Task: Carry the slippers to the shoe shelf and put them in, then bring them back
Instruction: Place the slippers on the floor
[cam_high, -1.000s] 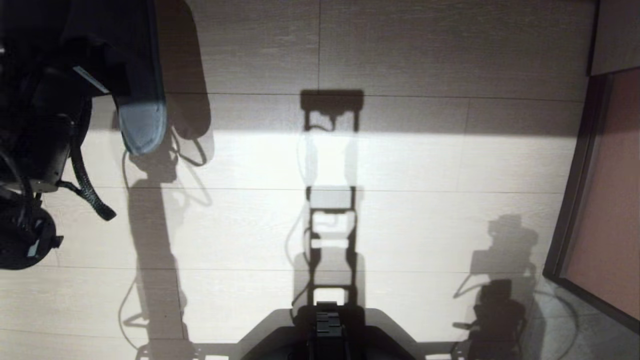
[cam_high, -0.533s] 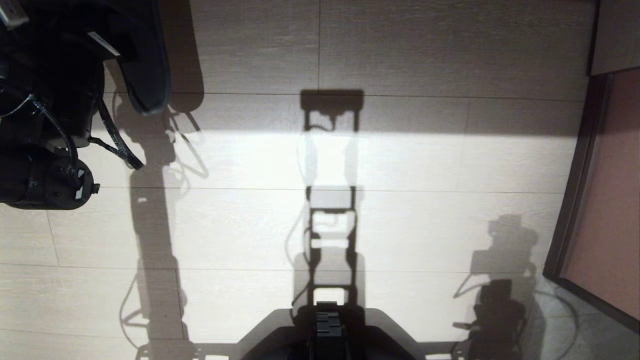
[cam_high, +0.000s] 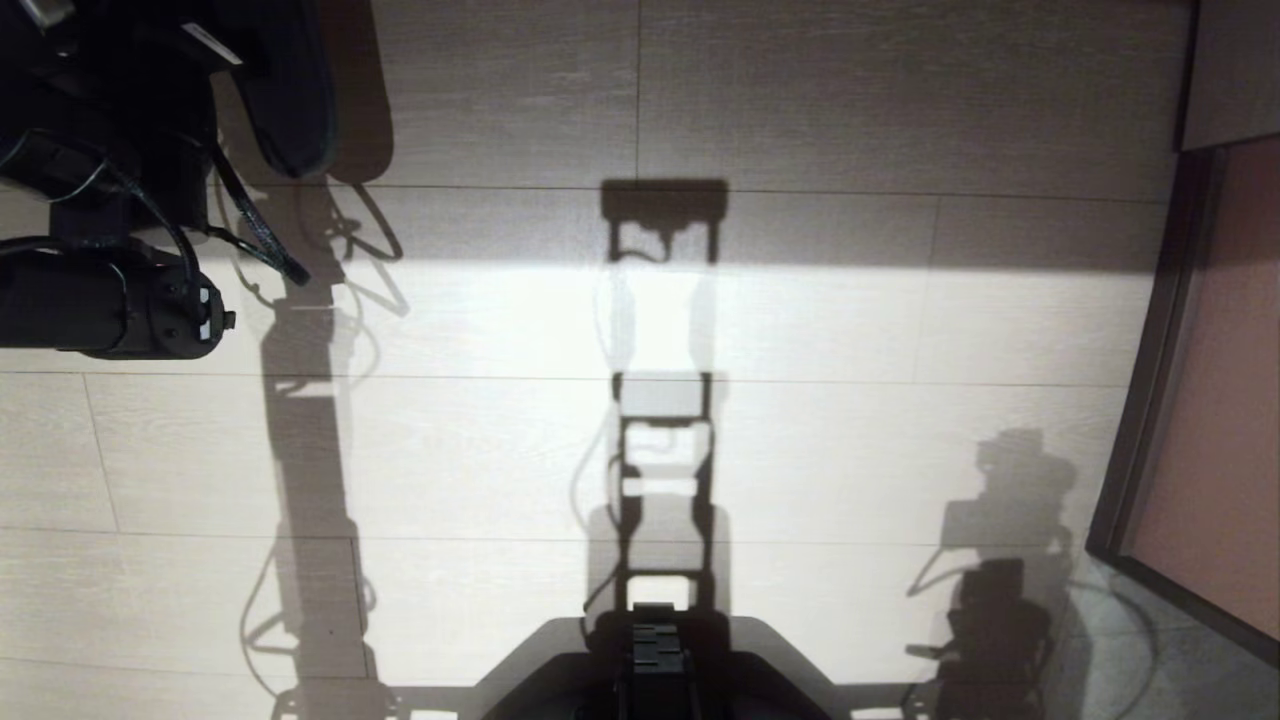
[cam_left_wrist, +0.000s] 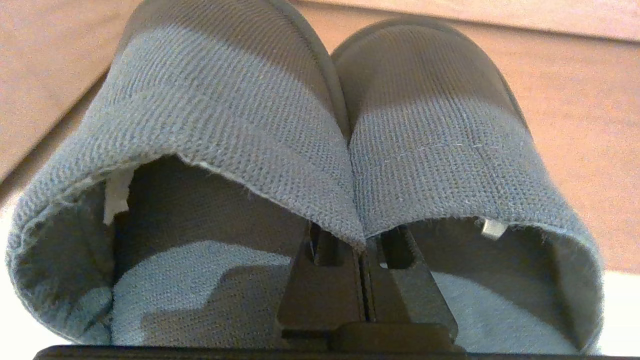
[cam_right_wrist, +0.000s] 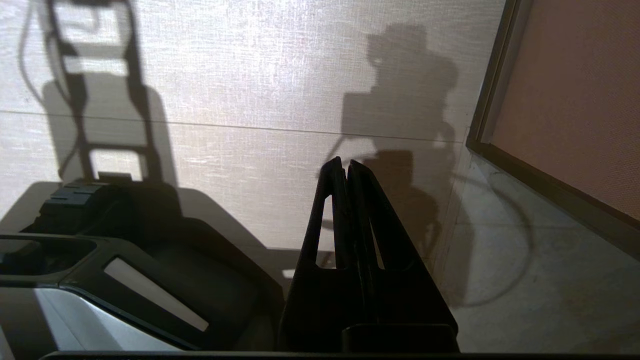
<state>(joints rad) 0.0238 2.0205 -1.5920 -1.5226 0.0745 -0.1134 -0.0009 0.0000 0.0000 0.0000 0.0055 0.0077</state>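
the left claw (cam_left_wrist: 361, 240) is pinching the two soft dark grey cloth slippers (cam_left_wrist: 320, 150) by their touching inner edges, so one grip lifts both off the pale floor (cam_high: 800, 320). the right claw (cam_right_wrist: 345, 167) is pressed together, maybe just resting.

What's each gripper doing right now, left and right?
Left gripper: shut on the slippers, pinching the two inner edges together.
Right gripper: shut, holding nothing, parked above the floor.
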